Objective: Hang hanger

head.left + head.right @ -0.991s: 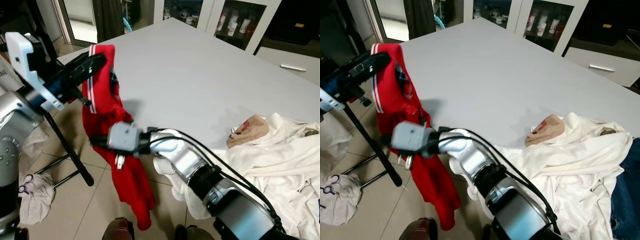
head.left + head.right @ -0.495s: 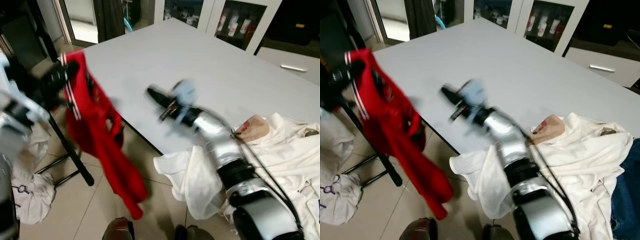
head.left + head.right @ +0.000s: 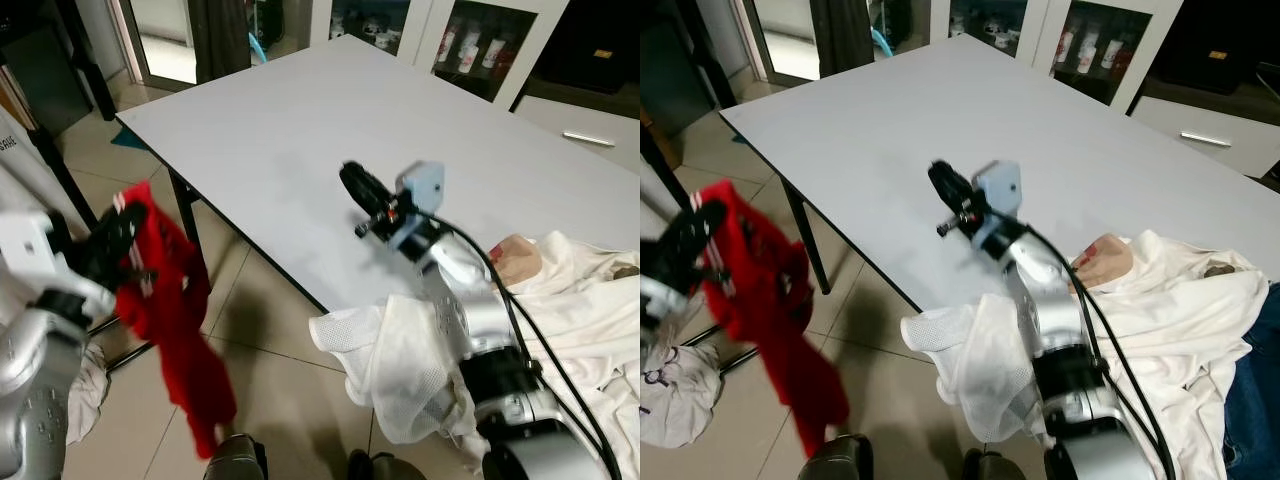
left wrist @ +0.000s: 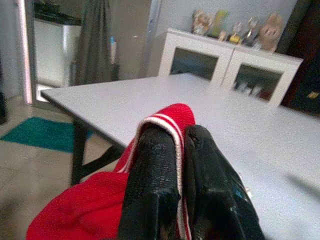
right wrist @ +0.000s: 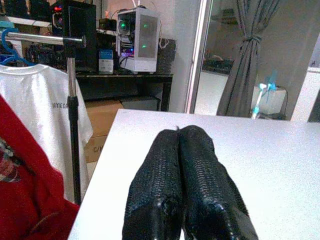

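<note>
Swung away from the red garment [image 3: 165, 310] since a second ago, our right gripper [image 3: 358, 187] hovers pressed shut and empty over the grey table [image 3: 300, 130], while our left gripper [image 4: 172, 185] pinches the garment's striped collar beside the table, hanging not yet done.

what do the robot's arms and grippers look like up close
Both arms are silver metal with rounded, segmented joints. The right arm has black collar rings and loose black cables looping along its outside, and a pale blue-white block sits on its wrist. The right gripper and left gripper each have two long black fingers with a pebbled, textured surface. The left arm carries a white wrist housing.
</note>
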### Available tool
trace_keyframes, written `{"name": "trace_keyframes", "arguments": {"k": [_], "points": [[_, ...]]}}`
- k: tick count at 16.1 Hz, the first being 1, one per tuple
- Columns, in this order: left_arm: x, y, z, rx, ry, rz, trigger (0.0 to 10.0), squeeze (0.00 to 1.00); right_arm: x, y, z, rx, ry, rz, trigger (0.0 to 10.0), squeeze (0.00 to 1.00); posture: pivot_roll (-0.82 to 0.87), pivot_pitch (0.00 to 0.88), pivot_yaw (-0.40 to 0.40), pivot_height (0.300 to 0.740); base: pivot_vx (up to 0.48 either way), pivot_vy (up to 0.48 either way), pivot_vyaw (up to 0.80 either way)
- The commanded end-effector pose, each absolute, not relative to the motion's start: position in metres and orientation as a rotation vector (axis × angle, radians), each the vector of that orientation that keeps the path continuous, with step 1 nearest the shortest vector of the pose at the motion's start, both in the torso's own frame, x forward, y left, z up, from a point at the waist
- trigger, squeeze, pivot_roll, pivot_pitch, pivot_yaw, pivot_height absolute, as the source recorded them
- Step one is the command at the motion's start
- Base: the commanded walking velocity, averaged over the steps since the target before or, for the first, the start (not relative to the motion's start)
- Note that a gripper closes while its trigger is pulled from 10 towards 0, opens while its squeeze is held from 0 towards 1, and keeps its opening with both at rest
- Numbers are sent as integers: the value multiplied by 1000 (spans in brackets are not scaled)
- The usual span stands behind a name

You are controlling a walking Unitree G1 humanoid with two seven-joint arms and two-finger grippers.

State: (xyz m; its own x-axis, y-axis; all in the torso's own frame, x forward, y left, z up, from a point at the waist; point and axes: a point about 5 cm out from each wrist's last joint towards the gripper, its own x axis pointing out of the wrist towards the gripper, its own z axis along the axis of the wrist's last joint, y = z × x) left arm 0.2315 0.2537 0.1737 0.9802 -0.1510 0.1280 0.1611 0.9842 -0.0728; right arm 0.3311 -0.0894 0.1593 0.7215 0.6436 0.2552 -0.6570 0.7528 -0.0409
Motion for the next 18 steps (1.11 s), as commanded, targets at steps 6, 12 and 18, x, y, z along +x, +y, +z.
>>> {"name": "trace_keyframes", "arguments": {"k": [6, 12, 18], "points": [[223, 237, 166, -10, -198, -181, 10000, 0, 326, -88, 150, 19, -238, 707, 10000, 0, 159, 32, -53, 740, 0, 0, 0], [212, 230, 152, -23, -219, -112, 10000, 0, 327, -88, 138, 21, -196, 707, 10000, 0, 180, 22, -69, 740, 0, 0, 0], [207, 229, 149, -50, -236, -56, 10000, 0, 327, -89, 137, 19, -189, 708, 10000, 0, 184, 23, -74, 740, 0, 0, 0]]}}
